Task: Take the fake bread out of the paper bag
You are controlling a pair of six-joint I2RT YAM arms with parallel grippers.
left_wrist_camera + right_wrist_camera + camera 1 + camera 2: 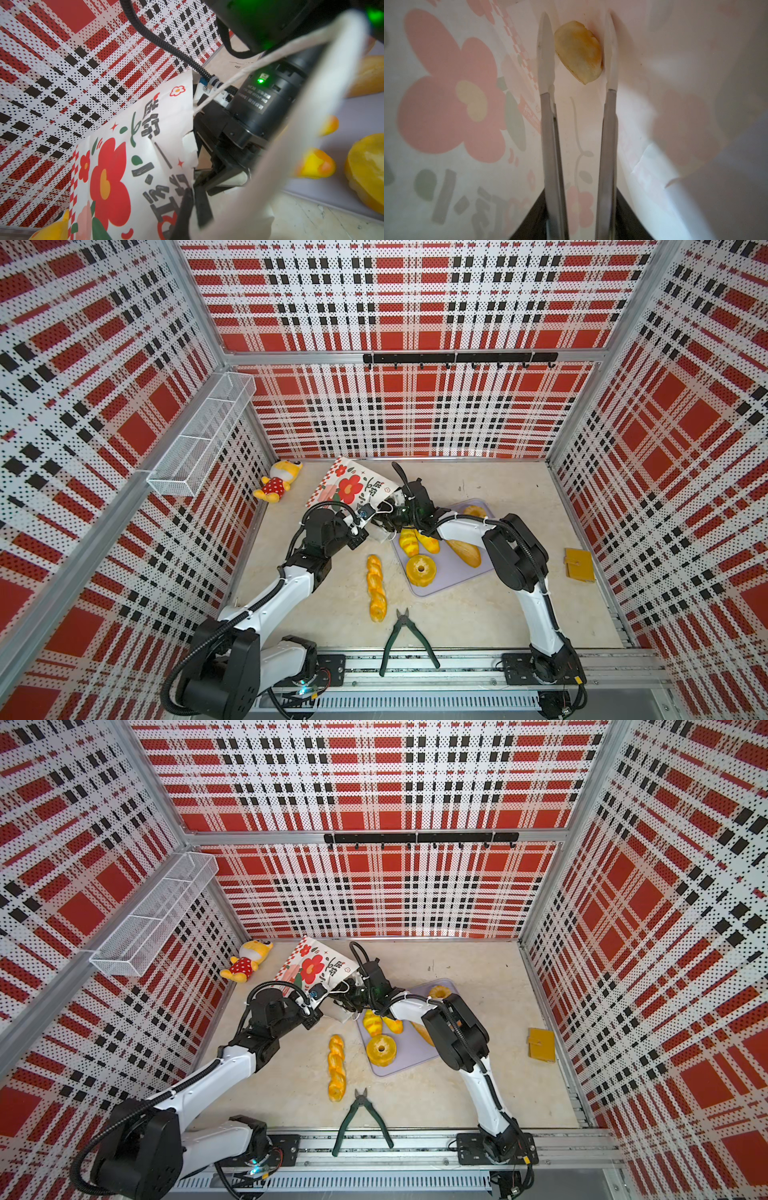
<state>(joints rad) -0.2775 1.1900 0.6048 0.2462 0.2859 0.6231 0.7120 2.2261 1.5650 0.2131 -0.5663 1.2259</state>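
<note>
**Fig.** Unloading, late stage. Paper bag (347, 485) lies tipped over at rear of table (478, 614), mouth twd. centre. L gripper (192, 204) is clenched on the bag's rim at the mouth. R gripper (577, 22) reaches deep inside, jaws parted and straddling one pale bread piece (578, 52), no firm pinch evident. Already out: twisted braid (376, 587) on bare table. Also ring (421, 569), long loaf (467, 553), two small rolls (409, 541) and fluted cake (473, 512), all on lilac tray (446, 578). Remaining, by judgement: grip and withdraw the inner piece. Whether others hide in the bag cannot be told.
</note>
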